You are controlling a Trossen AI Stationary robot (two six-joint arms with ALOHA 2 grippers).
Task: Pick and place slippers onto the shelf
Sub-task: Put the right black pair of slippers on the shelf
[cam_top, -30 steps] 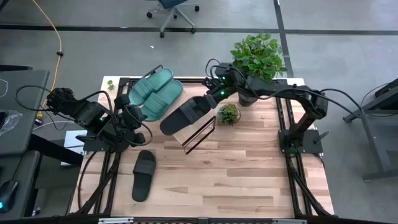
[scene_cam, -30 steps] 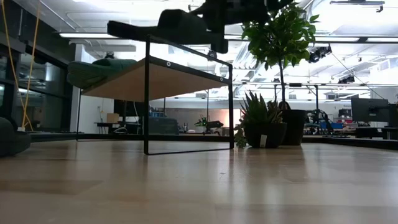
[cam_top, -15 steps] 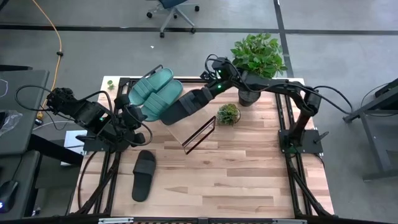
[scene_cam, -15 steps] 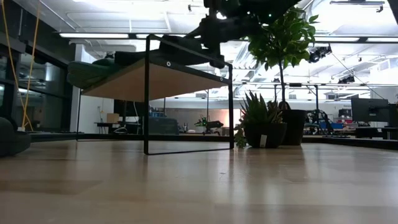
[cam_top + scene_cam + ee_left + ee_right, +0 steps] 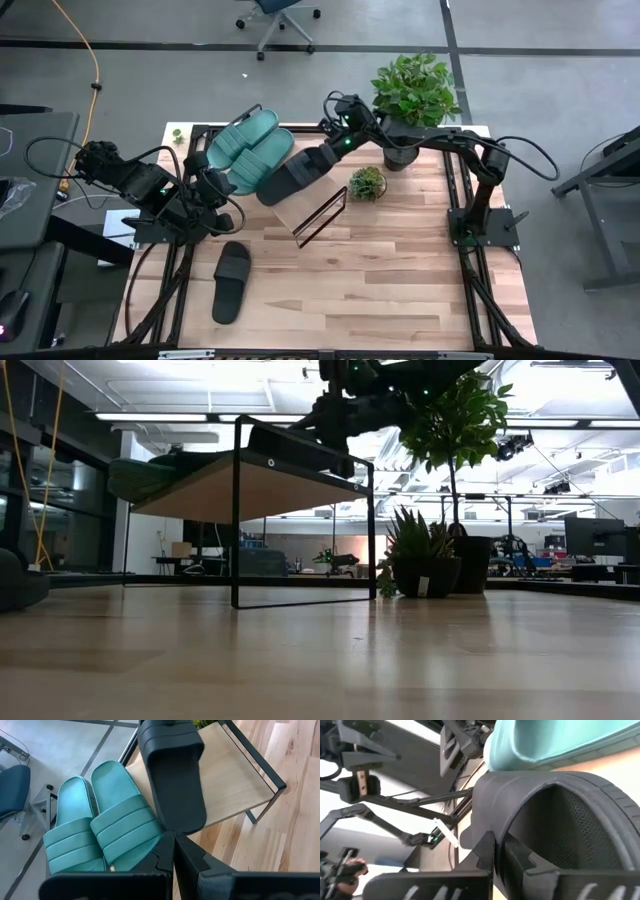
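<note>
The slanted wooden shelf [image 5: 300,205] carries two teal slippers [image 5: 245,150] side by side at its upper left. Beside them lies a black slipper [image 5: 298,173], its toe end pinched in my right gripper [image 5: 335,150], whose fingers are closed on its edge. My right arm reaches from the table's right edge across toward the shelf, passing the potted plant [image 5: 415,95]. A second black slipper [image 5: 232,281] lies on the table [image 5: 400,280], front left. My left gripper [image 5: 215,187] waits closed and empty beside the shelf's left end.
</note>
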